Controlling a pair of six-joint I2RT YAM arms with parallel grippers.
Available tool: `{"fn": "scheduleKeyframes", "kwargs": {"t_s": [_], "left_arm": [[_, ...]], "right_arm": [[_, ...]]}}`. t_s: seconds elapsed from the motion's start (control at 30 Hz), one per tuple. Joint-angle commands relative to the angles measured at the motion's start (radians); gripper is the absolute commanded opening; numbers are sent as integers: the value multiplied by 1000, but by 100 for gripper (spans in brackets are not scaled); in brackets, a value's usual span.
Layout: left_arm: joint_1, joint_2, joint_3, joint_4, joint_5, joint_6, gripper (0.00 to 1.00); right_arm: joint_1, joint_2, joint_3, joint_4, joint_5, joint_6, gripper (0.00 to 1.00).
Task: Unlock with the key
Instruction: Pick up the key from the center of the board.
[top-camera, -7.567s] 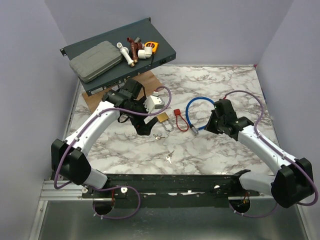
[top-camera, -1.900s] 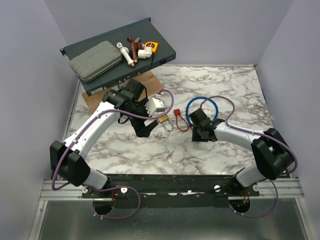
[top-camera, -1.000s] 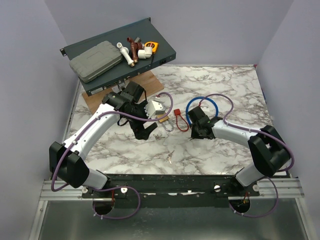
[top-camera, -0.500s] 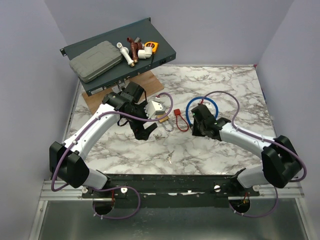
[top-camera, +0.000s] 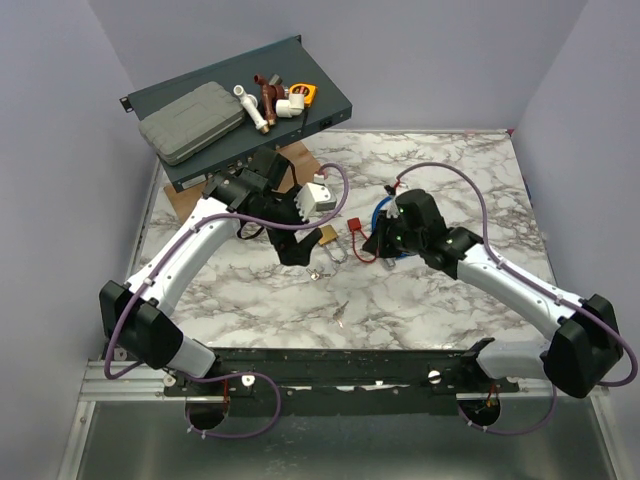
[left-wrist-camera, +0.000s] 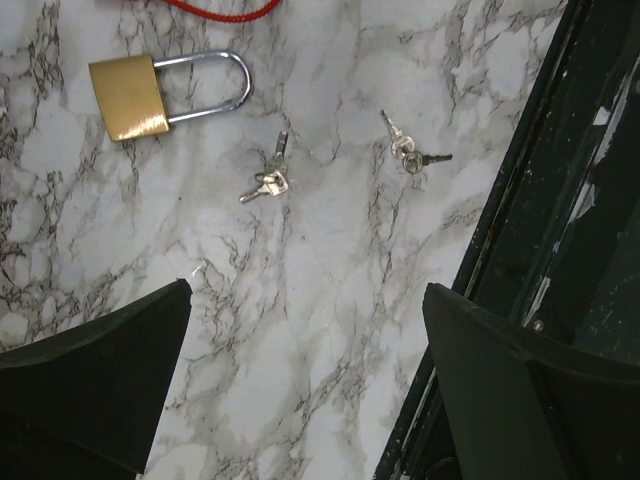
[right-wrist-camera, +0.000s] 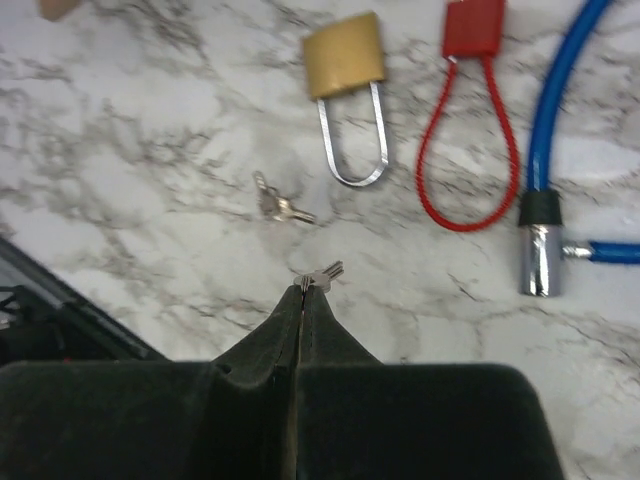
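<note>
My right gripper is shut on a tiny silver key, which sticks out of its closed tips above the marble. The brass padlock with a silver shackle lies flat on the table; it also shows in the right wrist view and the left wrist view. My left gripper hovers just left of the padlock, open and empty. Two more small key sets lie loose: one by the shackle, one nearer the front edge.
A red cable lock lies right of the padlock, and a blue cable lock lies beside it under my right arm. A dark rack unit with a grey case and pipe fittings stands at the back left. The table's dark front rail is close.
My right gripper has risen from the marble by the blue cable lock with the key pinched in it and moved left toward the padlock. My left gripper has shifted a little toward the padlock.
</note>
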Motion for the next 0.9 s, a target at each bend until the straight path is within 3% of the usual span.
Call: {"fn": "scheduleKeyframes", "kwargs": {"t_s": [0.0,0.23,0.37,0.67,0.87], "left_arm": [[-6,19,54,49,154,-22,99],[-11,-84,-38,236,285,-40,99],[-10,-75,-27,251,340,-51,98],[-11,-34,29,219,453,38,93],[-11,-11,96,78,553,187,94]], "right_arm": [[7,-19,124,25,-220,-46,1],[7,-15,223,59,-388,-10,1],[7,-8,249,98,-461,18,1],[7,-16,231,219,-592,93,1],[7,-30,219,285,-645,133,1]]}}
